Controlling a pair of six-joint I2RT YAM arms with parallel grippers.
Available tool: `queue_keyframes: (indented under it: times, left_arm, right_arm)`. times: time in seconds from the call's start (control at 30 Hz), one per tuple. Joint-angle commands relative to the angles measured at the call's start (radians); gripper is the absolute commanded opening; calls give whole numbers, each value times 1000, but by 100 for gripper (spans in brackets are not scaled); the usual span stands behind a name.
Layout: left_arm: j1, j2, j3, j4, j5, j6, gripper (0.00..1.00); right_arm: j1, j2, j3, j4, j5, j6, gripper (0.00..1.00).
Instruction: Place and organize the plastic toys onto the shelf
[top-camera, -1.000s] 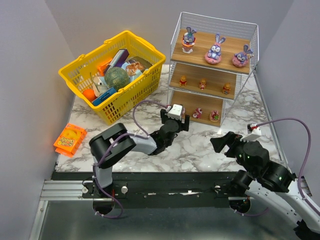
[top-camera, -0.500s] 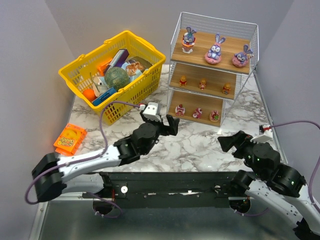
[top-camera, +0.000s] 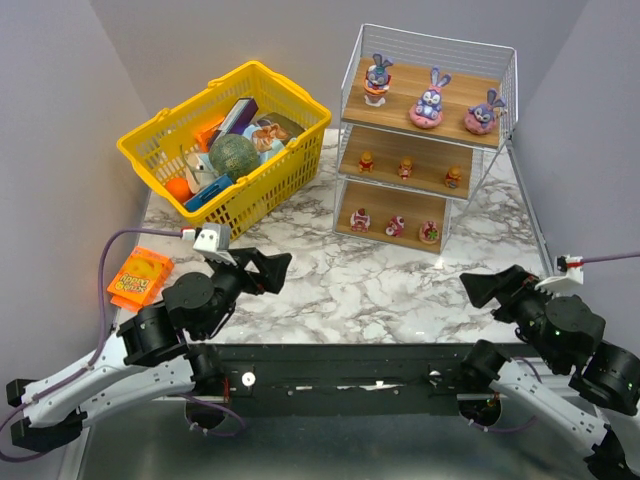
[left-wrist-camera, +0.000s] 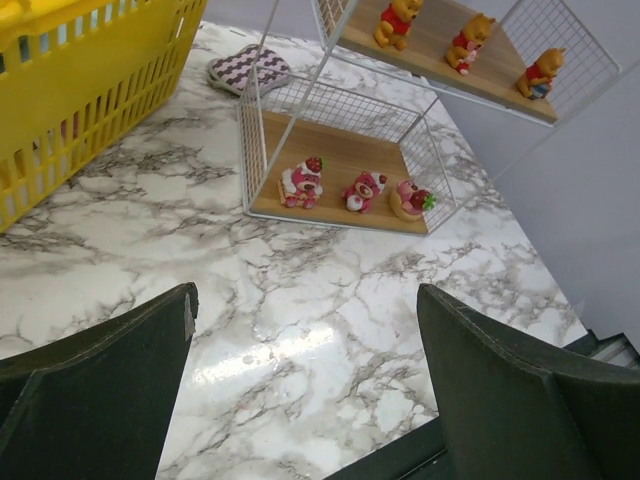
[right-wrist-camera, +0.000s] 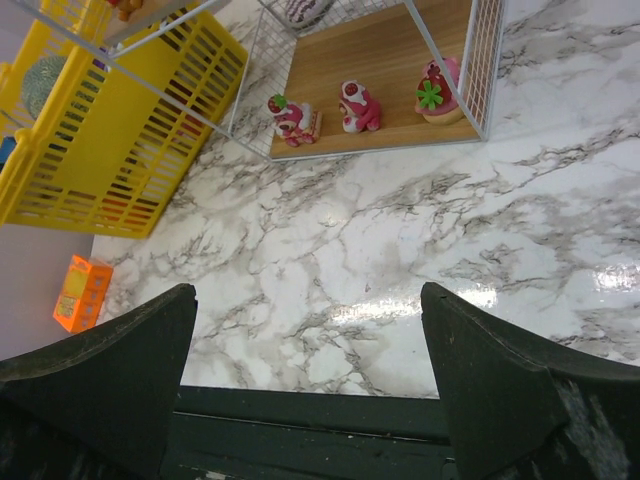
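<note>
In the top view, the shelf (top-camera: 403, 86) is seen at the upper right of the frame, standing on the marble table (top-camera: 380, 290). Three purple bunnies (top-camera: 430, 100) are lined up on its top board, three orange bears (top-camera: 405, 168) on the middle board and three pink rounded figures (top-camera: 396, 226) on the bottom board. The yellow basket (top-camera: 240, 205) is seen at the upper left and the orange packet (top-camera: 139, 279) at the left edge. The left gripper (top-camera: 265, 272) is held at the lower left and the right gripper (top-camera: 492, 285) at the lower right. Both are well apart from the shelf, their jaws are spread, and nothing is held.

In the left wrist view, the two dark fingers (left-wrist-camera: 100, 370) are shown far apart in the lower corners, with bare marble between them. The pink rounded figures (left-wrist-camera: 364, 189) are seen in a row above centre, the orange bears (left-wrist-camera: 468, 40) along the top edge, the yellow basket (left-wrist-camera: 90, 110) at the upper left and a purple zigzag pad (left-wrist-camera: 250, 70) beside it.

In the right wrist view, the fingers (right-wrist-camera: 500, 400) are likewise spread wide and empty. The pink rounded figures (right-wrist-camera: 357, 106) are seen on the bottom board at the top centre, the yellow basket (right-wrist-camera: 130, 130) at the upper left and the orange packet (right-wrist-camera: 80, 292) at the left edge.
</note>
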Motion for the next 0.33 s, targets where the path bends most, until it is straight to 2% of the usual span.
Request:
queue_keyframes:
  times: [0.0, 0.3]
  left_arm:
    - [-4, -23, 45, -128, -22, 26, 99]
    - [-4, -1, 90, -153, -28, 55, 99]
  right_arm:
    - [4, -44, 41, -52, 38, -7, 100]
    - [5, -107, 40, -121, 66, 8, 100]
